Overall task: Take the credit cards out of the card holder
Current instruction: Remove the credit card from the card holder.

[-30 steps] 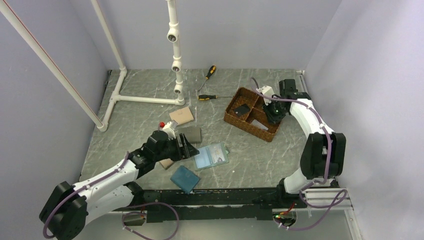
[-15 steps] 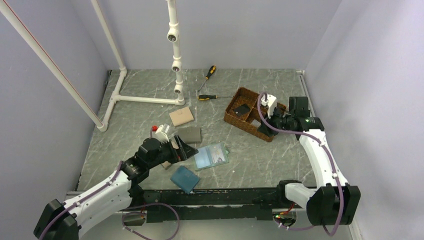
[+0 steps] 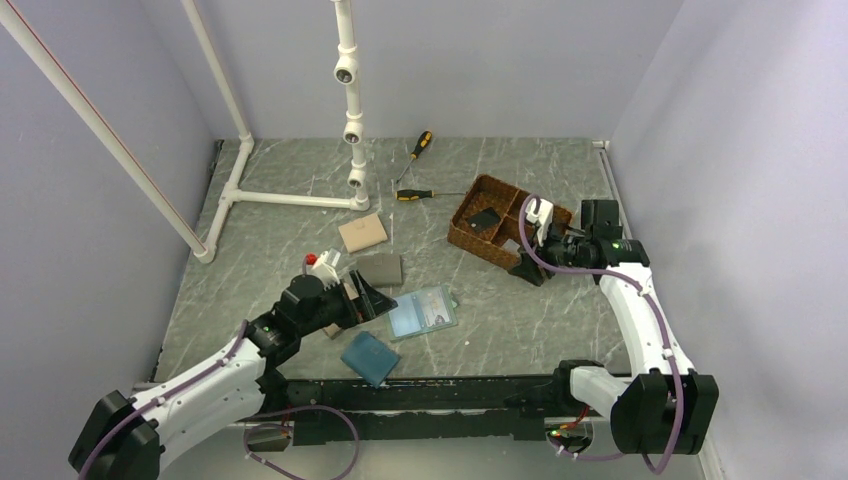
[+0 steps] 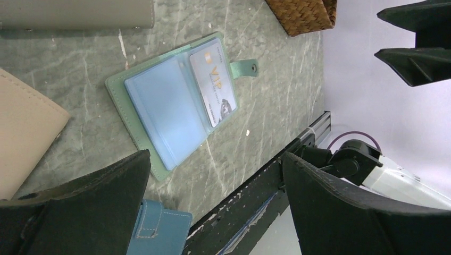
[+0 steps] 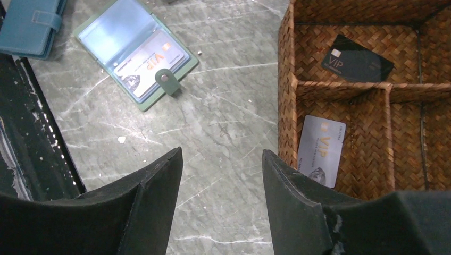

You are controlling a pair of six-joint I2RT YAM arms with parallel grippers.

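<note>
The sage-green card holder lies open on the table, its pale blue pockets up. A pale VIP credit card sits in its right-hand pocket, next to the snap tab. Another pale card lies in a near compartment of the woven basket, and a black card lies in a far one. My left gripper hovers open just left of the holder. My right gripper hangs open and empty off the basket's front corner.
A blue wallet lies near the front rail, a grey one and a tan one behind the left gripper. Two screwdrivers lie at the back, beside a white pipe frame. Walls close in both sides.
My right gripper has come out of the basket toward its front corner and its jaws have spread wider. The left jaws have also opened wider; that arm drew back slightly.
</note>
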